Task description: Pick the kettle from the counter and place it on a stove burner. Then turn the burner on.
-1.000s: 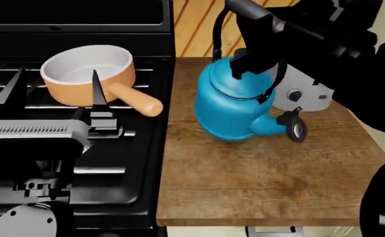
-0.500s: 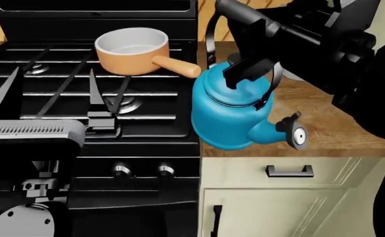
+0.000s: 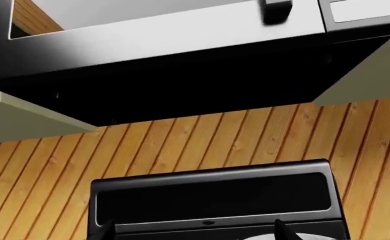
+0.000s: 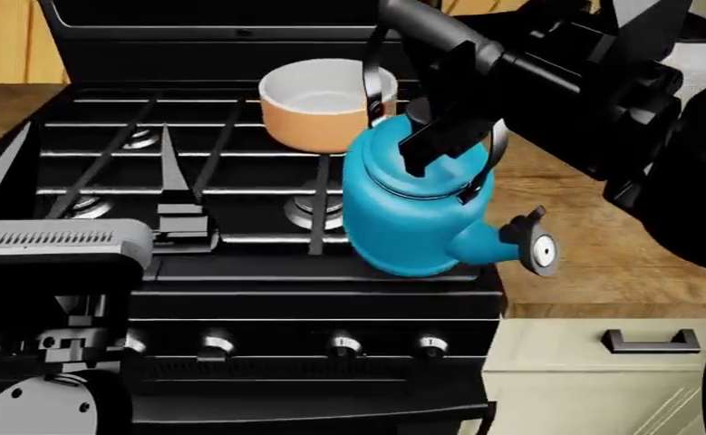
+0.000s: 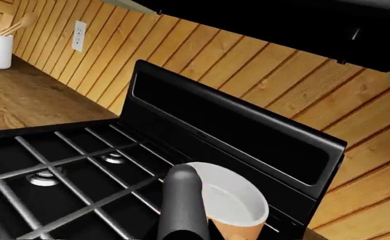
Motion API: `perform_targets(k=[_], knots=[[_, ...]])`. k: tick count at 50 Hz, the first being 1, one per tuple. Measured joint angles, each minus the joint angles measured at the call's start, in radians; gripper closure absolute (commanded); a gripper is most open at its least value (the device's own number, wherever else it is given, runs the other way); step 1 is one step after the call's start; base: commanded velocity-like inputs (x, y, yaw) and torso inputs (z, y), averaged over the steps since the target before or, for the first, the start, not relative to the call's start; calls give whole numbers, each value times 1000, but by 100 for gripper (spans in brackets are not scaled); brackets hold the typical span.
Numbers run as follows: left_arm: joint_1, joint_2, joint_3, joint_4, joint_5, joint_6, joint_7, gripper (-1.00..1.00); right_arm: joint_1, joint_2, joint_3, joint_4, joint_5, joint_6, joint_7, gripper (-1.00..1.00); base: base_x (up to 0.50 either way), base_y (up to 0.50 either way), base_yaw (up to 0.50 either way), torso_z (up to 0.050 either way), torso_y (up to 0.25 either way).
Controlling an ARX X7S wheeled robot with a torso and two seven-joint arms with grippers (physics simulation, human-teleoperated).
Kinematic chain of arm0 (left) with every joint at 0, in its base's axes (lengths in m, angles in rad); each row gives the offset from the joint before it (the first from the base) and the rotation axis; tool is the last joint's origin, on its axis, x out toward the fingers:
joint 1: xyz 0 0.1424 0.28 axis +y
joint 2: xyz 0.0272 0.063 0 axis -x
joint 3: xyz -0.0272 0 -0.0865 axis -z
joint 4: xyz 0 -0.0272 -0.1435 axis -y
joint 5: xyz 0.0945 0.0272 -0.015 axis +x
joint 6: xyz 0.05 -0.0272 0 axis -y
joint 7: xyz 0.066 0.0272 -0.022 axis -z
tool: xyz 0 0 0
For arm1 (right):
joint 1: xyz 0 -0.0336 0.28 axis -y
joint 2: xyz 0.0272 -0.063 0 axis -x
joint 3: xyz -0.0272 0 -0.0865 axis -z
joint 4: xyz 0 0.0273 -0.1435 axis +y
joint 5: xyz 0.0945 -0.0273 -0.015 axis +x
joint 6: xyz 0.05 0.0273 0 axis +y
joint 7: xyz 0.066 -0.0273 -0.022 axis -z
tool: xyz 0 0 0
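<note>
Head view: kettle [image 4: 413,204] pinched by its handle in the right gripper [image 4: 443,113] jaws, hanging over the range's front right edge; setting down and lighting remain. Stove burner [image 4: 314,213] just beside it; saucepan [image 4: 319,113] behind. Left gripper [image 4: 92,195] jaws spread, idle. Wrist views: backsplash, grates, saucepan

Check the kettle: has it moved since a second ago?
Yes. The kettle, held by the right gripper, went from over the counter leftward to over the stove grates.
</note>
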Motion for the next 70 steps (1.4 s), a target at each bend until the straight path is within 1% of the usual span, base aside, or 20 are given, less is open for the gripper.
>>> perform_targets(k=[13,26,48,70], knots=[[0,-6,0,4,-4,-2,-6,-100,-1,7,-16,-3,16,-27,-1,100,346,399,0,0,2],[-1,-10,3,6,-9,-1,-11,-100,-9,10,-48,19,-21,-70,-19,100,0,0,0,0,1],[-3,-17,1,7,-22,-1,-18,-100,-28,-22,-201,155,-213,-238,-139,100,0,0,0,0,1],[-5,-24,0,13,-32,-4,-26,-100,-75,-30,-306,232,-328,-345,-200,100,0,0,0,0,1]])
